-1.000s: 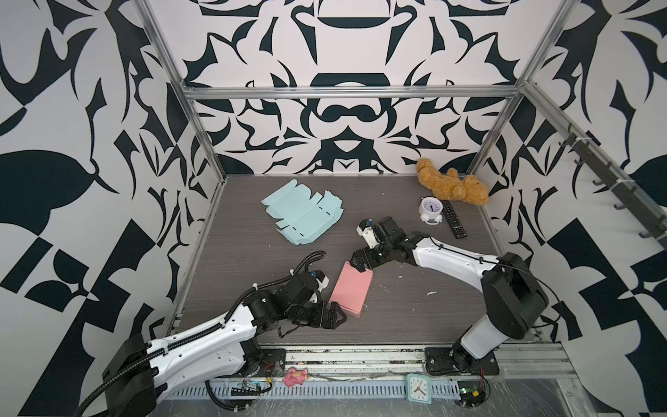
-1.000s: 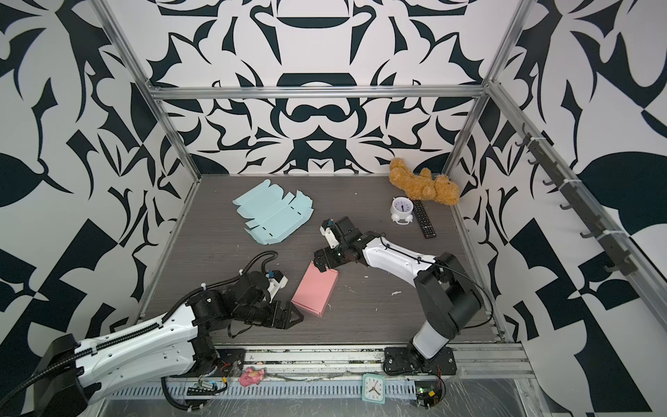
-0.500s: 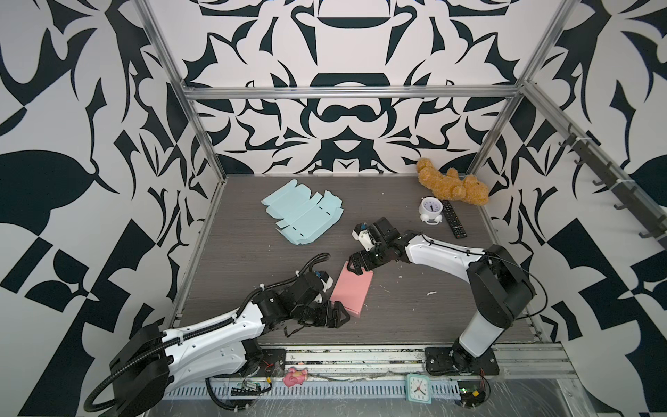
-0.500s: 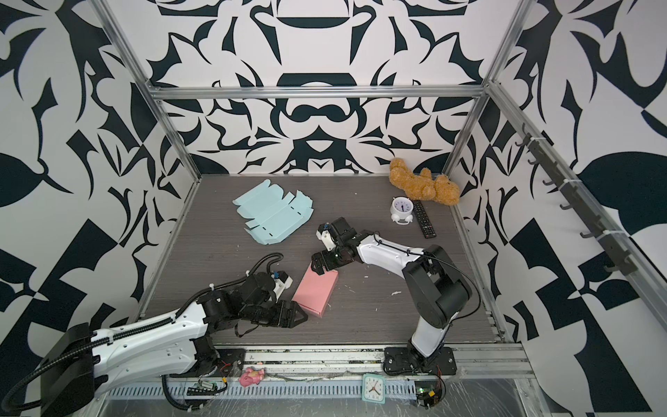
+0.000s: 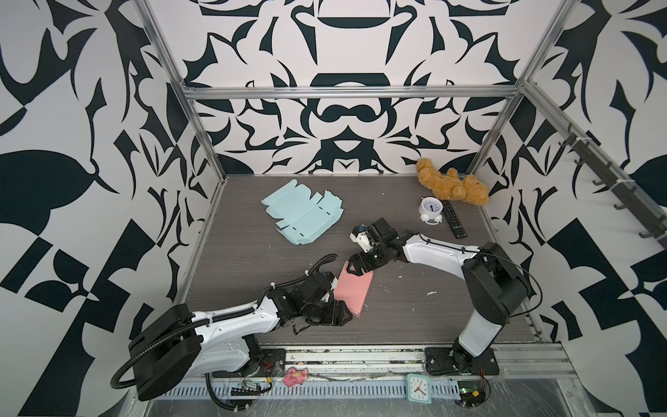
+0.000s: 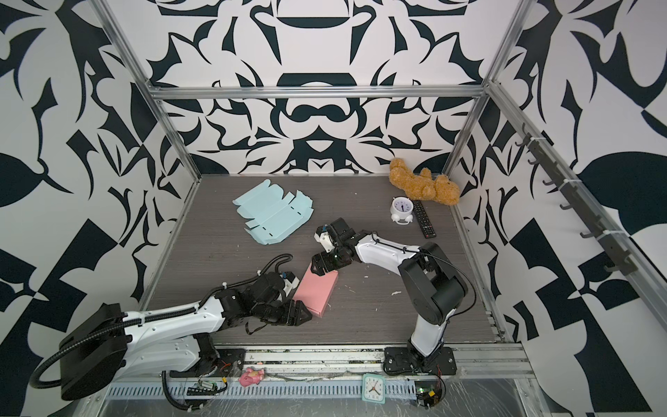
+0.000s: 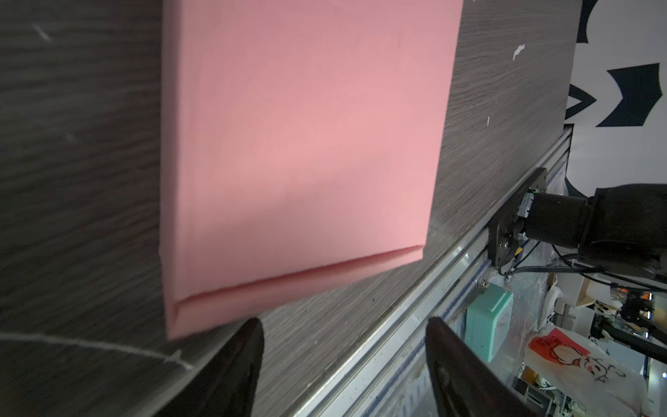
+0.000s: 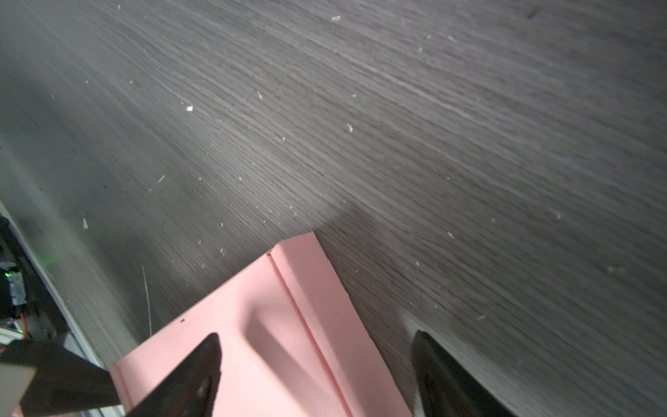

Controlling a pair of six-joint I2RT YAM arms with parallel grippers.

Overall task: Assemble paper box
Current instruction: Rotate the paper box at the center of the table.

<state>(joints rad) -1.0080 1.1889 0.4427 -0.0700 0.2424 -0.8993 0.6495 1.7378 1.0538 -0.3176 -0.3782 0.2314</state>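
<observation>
The left gripper [image 5: 342, 315] is nearest, its jaws parted wide over bare table [image 5: 415, 317] and holding nothing. Just beyond it the pink box [image 5: 354, 293] lies flat and closed at the table's front middle. The left wrist view shows the lid seam along its near edge. The right gripper [image 5: 355, 269], also spread and empty, straddles the far corner. Only the right wrist view shows one finger [image 8: 187, 379] above the lid. Farther back lies one flat blue blank [image 5: 303, 216]. There are two grippers, one box and one blank.
</observation>
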